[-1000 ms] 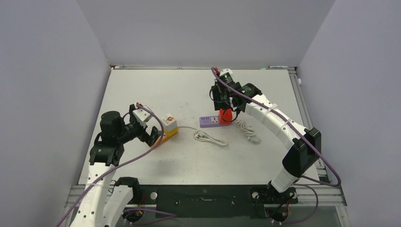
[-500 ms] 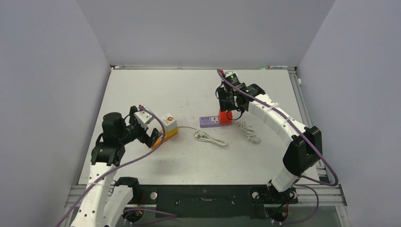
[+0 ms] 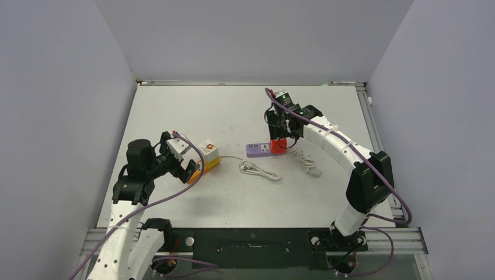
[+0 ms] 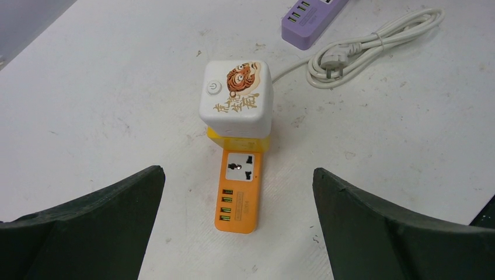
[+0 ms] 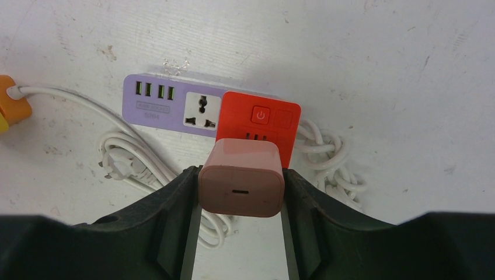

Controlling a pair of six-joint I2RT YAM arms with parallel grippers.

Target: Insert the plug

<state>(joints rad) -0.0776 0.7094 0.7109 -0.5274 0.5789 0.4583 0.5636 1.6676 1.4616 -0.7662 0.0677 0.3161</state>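
The step in hand looks like the carry and line-up. The right gripper [image 5: 241, 175] pinches the pink charger plug [image 5: 241, 185] by its two flat sides and holds it in the air over the purple power strip [image 5: 157, 104], which lies near the middle of the table [image 3: 233, 111], a little toward the right edge. The plug is a rounded, dusty-pink block whose one small port faces the wrist camera. Its prongs point away and cannot be seen. From the wrist view it hangs over the red block with a power button [image 5: 262, 119] on the strip's right end, just beside the open universal socket [image 5: 201, 112] rather than over it. The next move probably calls for a small shift along the strip toward that socket. The prongs would then need squaring to its slots before a straight push down, as a tilt could skid the light strip. The left gripper [image 4: 236, 175] hovers spread wide and empty near the left edge, over an orange power strip [image 4: 239, 198] that carries a white cube adapter [image 4: 236, 96]. A coiled white cord [image 5: 134, 166] lies just beside the purple strip.
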